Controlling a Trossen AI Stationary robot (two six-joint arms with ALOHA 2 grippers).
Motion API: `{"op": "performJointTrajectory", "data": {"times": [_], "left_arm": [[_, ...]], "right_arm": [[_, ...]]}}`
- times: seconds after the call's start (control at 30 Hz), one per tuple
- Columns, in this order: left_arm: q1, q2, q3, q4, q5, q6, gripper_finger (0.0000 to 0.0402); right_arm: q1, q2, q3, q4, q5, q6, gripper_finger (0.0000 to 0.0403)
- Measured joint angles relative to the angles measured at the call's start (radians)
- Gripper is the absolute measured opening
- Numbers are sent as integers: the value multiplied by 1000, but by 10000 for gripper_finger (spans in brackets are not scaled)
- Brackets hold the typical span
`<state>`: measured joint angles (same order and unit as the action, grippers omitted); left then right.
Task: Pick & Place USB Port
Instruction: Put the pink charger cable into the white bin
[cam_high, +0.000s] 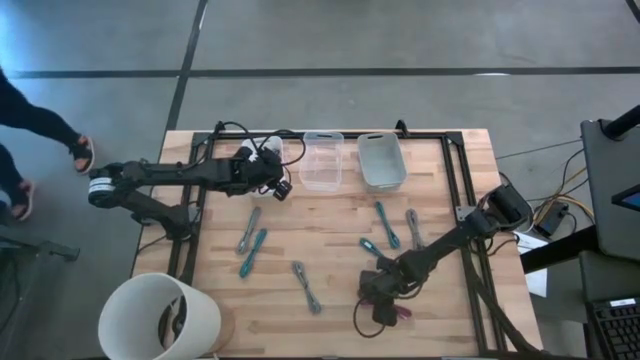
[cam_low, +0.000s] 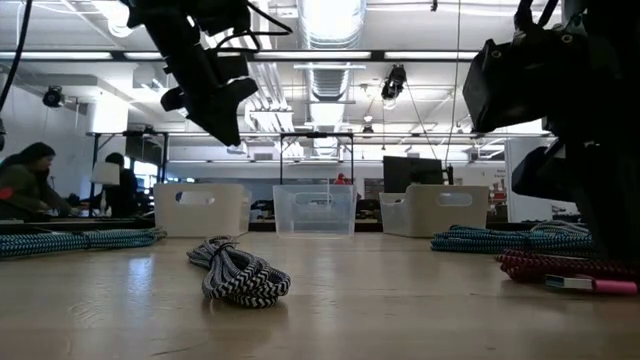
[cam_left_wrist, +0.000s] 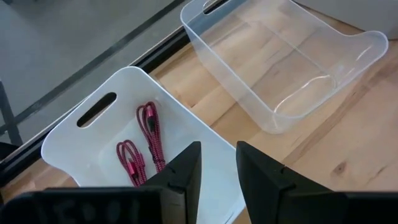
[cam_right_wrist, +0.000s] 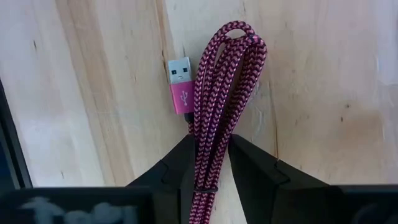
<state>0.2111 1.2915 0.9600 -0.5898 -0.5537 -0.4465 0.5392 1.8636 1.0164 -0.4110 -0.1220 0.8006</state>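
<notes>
Wooden counter (cam_high: 330, 225) boards are carrying the pick step: the right end effector (cam_right_wrist: 210, 163) is straddling a coiled pink USB cable (cam_right_wrist: 217, 93) lying near the front edge, its jaws narrowing around the strands, so the next move is probably calling for a firm squeeze and a lift toward the white bin (cam_left_wrist: 81, 146), where two pink cables (cam_left_wrist: 142, 146) are already lying. The left end effector (cam_left_wrist: 217, 165) is hovering over that bin, jaws narrowly parted and empty, possibly crowding the drop, while teal cables (cam_high: 252, 240) and several striped cables (cam_high: 307, 286) are sitting spread over the open table in front of the bins.
</notes>
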Motion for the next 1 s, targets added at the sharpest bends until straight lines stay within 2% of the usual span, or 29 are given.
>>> {"op": "performJointTrajectory", "data": {"times": [0.37,0.57,0.7,0.8,0.9,1.0], "left_arm": [[0,0,0,21,1,3,106],[-1,0,0,77,2,50,106],[-8,0,0,117,9,110,106],[-17,0,0,162,30,163,106],[-30,0,0,233,98,248,106],[-53,0,0,309,215,356,106]], "right_arm": [[-18,-19,41,-12,-16,5,17],[-46,-92,58,-71,7,-52,15],[-75,-183,56,-108,111,-110,14],[-96,-280,51,-107,219,-211,14],[-123,-385,25,-103,321,-325,14],[-154,-510,-41,-40,403,-435,14]]}}
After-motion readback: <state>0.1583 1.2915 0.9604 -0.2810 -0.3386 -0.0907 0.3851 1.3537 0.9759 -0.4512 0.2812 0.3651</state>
